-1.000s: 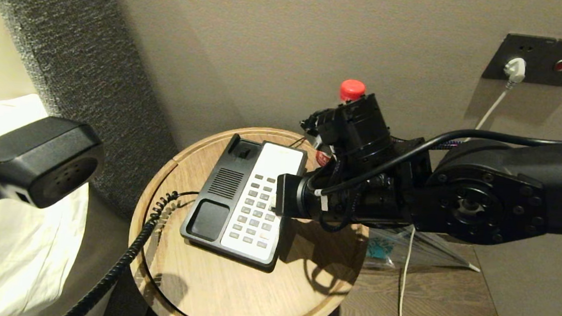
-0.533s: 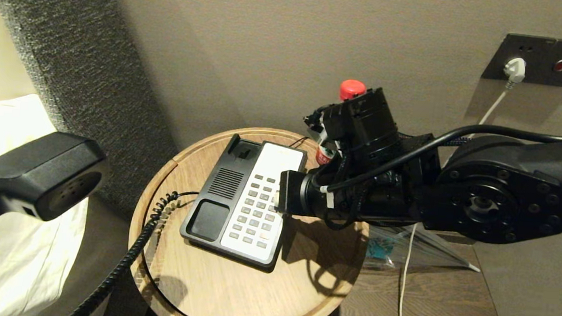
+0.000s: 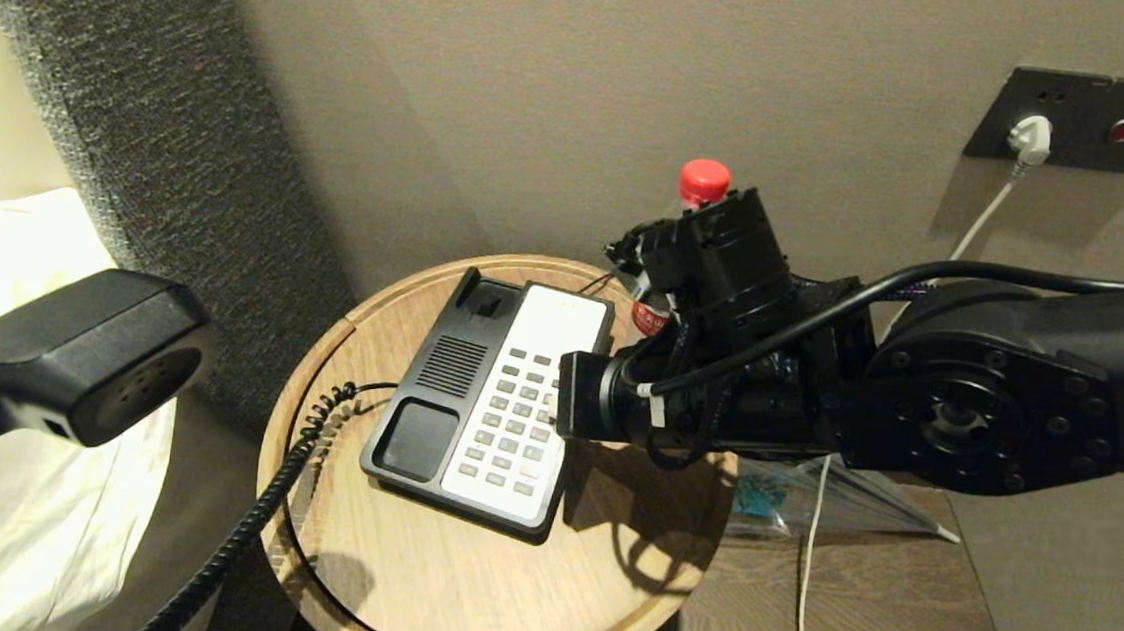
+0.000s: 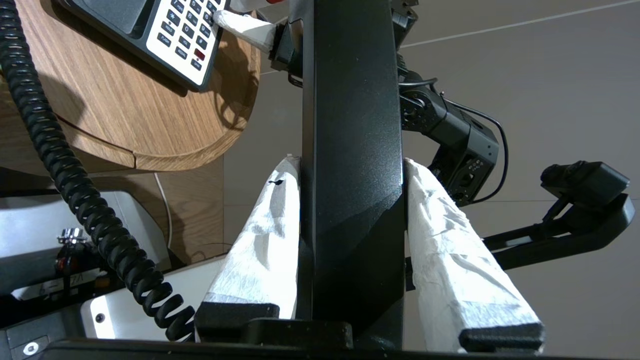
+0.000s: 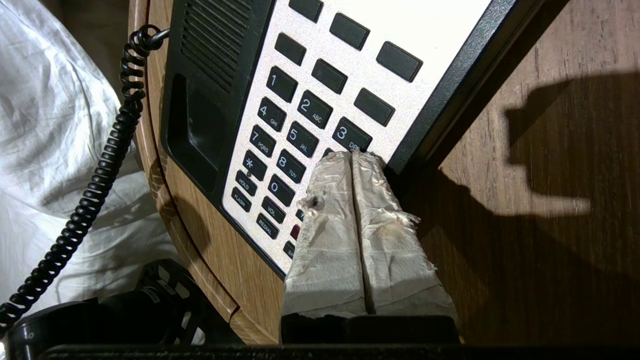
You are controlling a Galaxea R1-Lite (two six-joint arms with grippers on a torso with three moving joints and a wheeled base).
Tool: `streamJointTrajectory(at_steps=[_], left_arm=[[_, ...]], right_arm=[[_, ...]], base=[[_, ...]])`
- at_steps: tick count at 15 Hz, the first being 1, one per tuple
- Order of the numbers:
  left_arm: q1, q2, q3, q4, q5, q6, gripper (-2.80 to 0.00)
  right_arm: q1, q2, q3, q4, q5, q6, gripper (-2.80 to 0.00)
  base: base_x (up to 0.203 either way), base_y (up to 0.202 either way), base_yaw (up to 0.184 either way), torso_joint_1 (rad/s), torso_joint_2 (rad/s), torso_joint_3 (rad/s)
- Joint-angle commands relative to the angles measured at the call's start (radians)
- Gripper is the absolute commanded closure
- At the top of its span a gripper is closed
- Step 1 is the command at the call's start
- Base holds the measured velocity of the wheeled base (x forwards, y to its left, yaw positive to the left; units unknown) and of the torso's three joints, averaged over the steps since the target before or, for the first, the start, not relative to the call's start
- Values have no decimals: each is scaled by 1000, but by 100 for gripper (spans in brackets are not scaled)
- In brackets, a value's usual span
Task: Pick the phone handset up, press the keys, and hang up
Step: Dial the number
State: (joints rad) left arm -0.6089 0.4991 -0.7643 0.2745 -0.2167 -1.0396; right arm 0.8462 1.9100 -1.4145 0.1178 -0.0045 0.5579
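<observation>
At lower left of the head view, phone handset (image 3: pixel 58 351) held off the round wooden table (image 3: pixel 460 588), clamped across its black shaft between the left gripper (image 4: pixel 350 172)'s white-wrapped fingers (image 4: pixel 265 240); coiled cord (image 3: pixel 255 522) trailing down to the table edge. At frame centre, right gripper (image 5: pixel 352 155) pressed together, nothing held, tips on the phone base (image 3: pixel 490 400)'s keypad just below the 3 key (image 5: pixel 350 135). Red-capped bottle (image 3: pixel 703 181) behind the arm.
</observation>
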Motion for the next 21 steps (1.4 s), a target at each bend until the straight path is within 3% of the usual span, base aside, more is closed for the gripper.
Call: streamJointTrajectory(at_steps=[1, 9, 21], left_arm=[[0, -1, -1, 2, -1, -5, 0], [0, -2, 0, 0, -1, -7, 0], [0, -17, 28, 0, -3, -7, 0]], right_arm=[[1, 12, 2, -1, 0, 0, 0], [-1, 18, 25, -3, -3, -30, 0], [1, -22, 14, -7, 35, 15, 0]], base=[[0, 0, 0, 0, 0, 0], [0, 0, 0, 0, 0, 0], [0, 0, 0, 0, 0, 0]])
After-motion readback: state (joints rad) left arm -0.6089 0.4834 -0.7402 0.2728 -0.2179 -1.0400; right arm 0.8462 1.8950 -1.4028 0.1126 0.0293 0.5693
